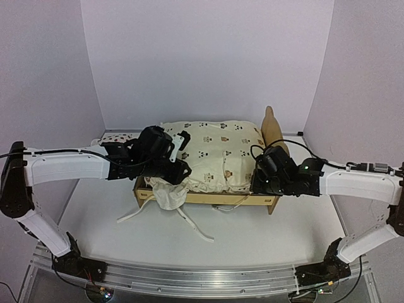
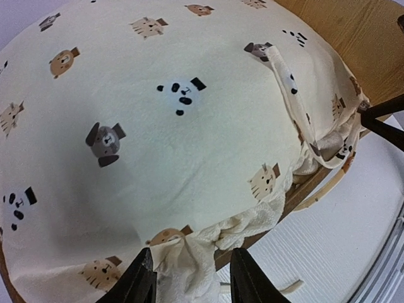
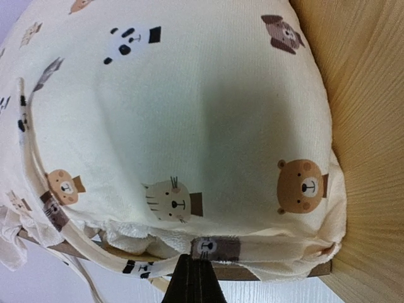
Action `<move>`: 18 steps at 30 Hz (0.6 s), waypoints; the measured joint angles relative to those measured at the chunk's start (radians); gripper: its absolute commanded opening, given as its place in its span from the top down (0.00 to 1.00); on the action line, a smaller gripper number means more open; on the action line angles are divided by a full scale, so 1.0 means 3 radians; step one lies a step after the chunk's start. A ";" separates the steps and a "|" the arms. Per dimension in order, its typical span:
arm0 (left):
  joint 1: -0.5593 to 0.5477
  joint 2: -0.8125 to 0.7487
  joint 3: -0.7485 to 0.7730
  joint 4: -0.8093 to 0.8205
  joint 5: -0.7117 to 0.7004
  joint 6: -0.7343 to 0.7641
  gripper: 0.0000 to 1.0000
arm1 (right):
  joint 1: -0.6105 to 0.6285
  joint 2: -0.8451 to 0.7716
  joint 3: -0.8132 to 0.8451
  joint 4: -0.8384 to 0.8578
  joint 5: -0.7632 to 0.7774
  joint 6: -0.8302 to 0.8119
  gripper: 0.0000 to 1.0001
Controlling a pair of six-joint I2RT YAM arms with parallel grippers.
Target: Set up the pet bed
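Both pincers at the pet bed (image 1: 214,199) near rail
The left gripper (image 2: 192,255) opens around the cream cover (image 1: 221,148) ruffle at its left corner; the right gripper (image 3: 197,262), pressed together, sits at its right corner.

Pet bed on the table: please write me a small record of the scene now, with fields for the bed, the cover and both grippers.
pet bed: plywood frame on the table, headboard at the right
cover: cream, animal print, lies puffed over the bed; ruffle hangs over the near side
left gripper: opening around the bunched ruffle
right gripper: shut, tips at the cover's edge near the headboard
ties: loose, some on the table, one up over the cover
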 measured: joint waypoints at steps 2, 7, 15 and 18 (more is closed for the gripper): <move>0.0000 0.0120 0.0138 -0.0001 0.0067 0.0060 0.55 | 0.0000 -0.0157 -0.0011 -0.0040 0.0001 -0.0089 1.00; 0.0000 0.0488 0.0646 0.0012 0.0253 0.0234 0.50 | -0.0001 -0.0693 -0.0202 -0.0159 -0.0027 -0.0260 1.00; -0.0017 0.1179 0.1381 0.0049 0.0687 0.0560 0.39 | -0.0001 -0.0958 -0.0375 -0.0409 -0.0345 -0.0500 1.00; -0.0037 0.1461 0.1628 0.0034 0.0781 0.0694 0.37 | -0.0001 -0.0912 -0.0376 -0.0488 -0.0410 -0.0601 1.00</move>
